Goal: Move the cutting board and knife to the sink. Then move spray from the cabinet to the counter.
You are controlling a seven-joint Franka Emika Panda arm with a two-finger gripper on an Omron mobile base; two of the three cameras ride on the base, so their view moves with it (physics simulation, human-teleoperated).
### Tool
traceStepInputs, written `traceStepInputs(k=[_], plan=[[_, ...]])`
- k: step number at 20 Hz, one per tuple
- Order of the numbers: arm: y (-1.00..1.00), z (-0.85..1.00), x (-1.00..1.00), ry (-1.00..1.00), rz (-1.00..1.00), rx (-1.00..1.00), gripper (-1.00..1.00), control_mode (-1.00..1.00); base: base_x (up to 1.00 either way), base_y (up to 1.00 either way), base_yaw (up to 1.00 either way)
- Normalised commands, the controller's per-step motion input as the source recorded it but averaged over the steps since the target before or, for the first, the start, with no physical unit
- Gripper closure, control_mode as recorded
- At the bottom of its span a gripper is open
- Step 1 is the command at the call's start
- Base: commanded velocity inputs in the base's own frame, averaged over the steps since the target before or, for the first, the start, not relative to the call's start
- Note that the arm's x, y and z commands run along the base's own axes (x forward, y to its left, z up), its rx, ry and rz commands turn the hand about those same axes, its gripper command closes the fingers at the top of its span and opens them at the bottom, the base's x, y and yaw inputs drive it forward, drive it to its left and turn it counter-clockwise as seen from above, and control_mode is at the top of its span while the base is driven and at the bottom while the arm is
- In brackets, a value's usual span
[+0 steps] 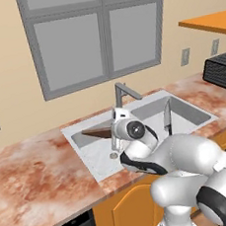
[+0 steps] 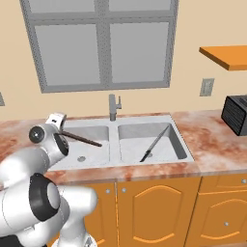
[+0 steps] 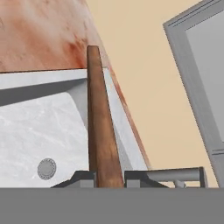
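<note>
Marbled tabletop (image 1: 37, 168) with double sink (image 2: 181, 144) below grey window (image 2: 101, 43). Hand (image 3: 109, 177) closed on cutting board (image 3: 99, 131), held edge-on over left basin, near drain (image 3: 46, 168). Knife (image 2: 154, 144) leaning inside right basin. Faucet (image 2: 113, 106) behind divider.

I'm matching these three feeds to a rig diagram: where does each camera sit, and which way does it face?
Left base view: behind the arm's left, facing forward and down at the sink; the white arm rises at lower right, with the hand holding the cutting board.
Right base view: behind the arm's right, facing the same sink; the arm shows at lower left.
Hand view: on the hand, looking along the cutting board over the basin; fingertips at the bottom.
Shared: both base views show the faucet and the knife.
</note>
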Motion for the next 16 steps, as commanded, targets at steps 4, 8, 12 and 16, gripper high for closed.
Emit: traceStepInputs(k=[4, 8, 12, 16], plan=[[0.01, -0.40, 0.01, 0.15, 0.00, 0.00, 1.00, -1.00, 0.00, 0.00, 0.00], [0.00, -0.40, 0.08, 0.18, 0.00, 0.00, 1.00, -1.00, 0.00, 0.00, 0.00], [0.01, -0.52, 0.00, 0.14, 0.00, -0.01, 1.00, -1.00, 0.00, 0.00, 0.00], [0.05, -0.44, 0.00, 0.02, 0.00, -0.01, 1.00, -1.00, 0.00, 0.00, 0.00]])
